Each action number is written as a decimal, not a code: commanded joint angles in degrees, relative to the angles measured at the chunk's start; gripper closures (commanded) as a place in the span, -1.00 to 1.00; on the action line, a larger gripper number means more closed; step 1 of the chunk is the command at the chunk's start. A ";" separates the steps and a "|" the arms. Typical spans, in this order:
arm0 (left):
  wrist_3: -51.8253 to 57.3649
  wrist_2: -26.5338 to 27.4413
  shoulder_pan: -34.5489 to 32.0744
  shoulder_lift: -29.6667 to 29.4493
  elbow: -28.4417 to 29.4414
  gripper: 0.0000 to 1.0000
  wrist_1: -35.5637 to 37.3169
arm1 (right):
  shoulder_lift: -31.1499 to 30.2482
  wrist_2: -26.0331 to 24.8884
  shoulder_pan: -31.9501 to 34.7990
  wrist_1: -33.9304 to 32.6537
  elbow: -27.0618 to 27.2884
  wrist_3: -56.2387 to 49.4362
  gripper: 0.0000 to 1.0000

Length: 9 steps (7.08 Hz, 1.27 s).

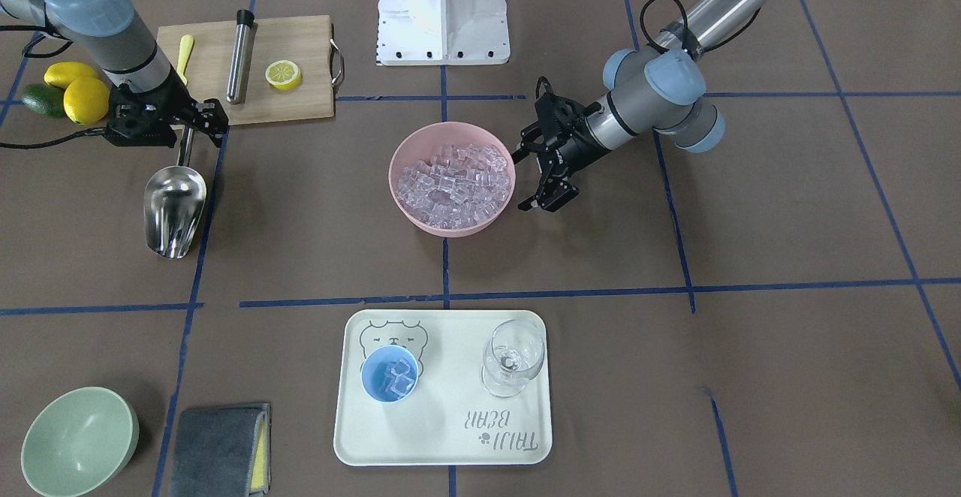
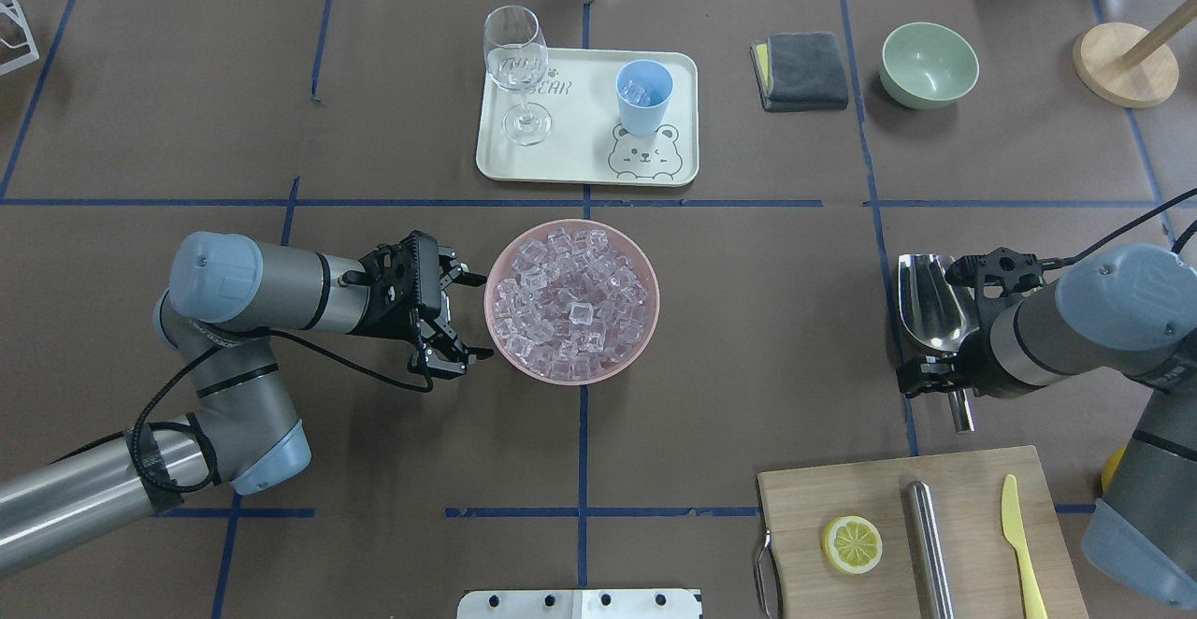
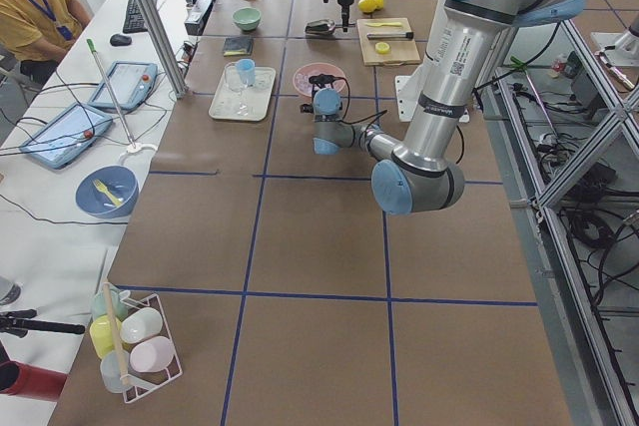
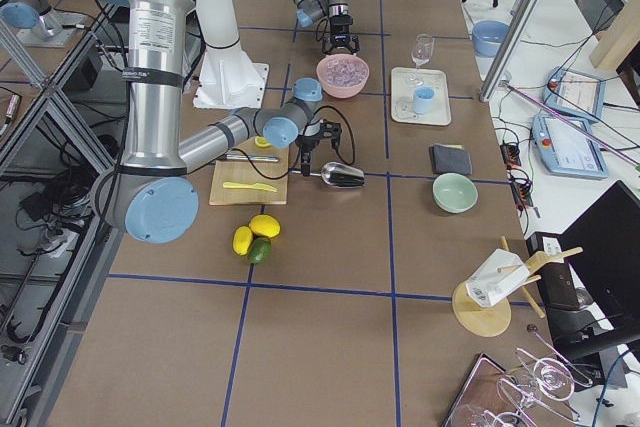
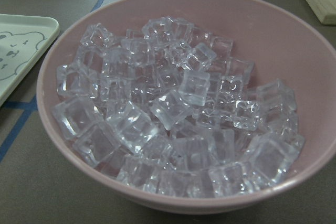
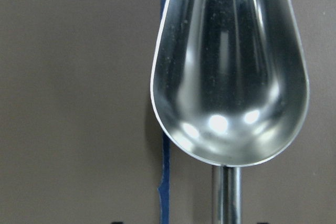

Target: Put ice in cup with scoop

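The steel scoop (image 1: 174, 208) lies empty on the table, its handle (image 1: 185, 148) pointing toward the robot. My right gripper (image 1: 170, 123) hangs open just above the handle, one finger on each side; the right wrist view shows the empty scoop bowl (image 6: 229, 77) below it. The ice (image 1: 450, 178) fills a pink bowl (image 1: 398, 189) at the table's middle. My left gripper (image 2: 468, 315) is open and empty beside that bowl's rim, looking into the ice (image 5: 178, 103). The light-blue cup (image 1: 390, 374) stands on a cream tray (image 1: 443, 437) and holds a few cubes.
A clear stemmed glass (image 1: 513, 358) stands on the tray beside the cup. A cutting board (image 1: 293, 39) behind the scoop bears a lemon half (image 1: 283, 74), a steel cylinder (image 1: 240, 54) and a yellow knife (image 1: 185, 54). Lemons (image 1: 84, 99), a green bowl (image 1: 79, 441) and a grey cloth (image 1: 221, 448) lie on that side.
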 commanded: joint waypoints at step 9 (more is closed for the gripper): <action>22.99 -7.35 -33.91 1.23 -11.34 -1.00 53.29 | 1.97 15.91 49.87 -36.44 -0.57 -75.51 -1.00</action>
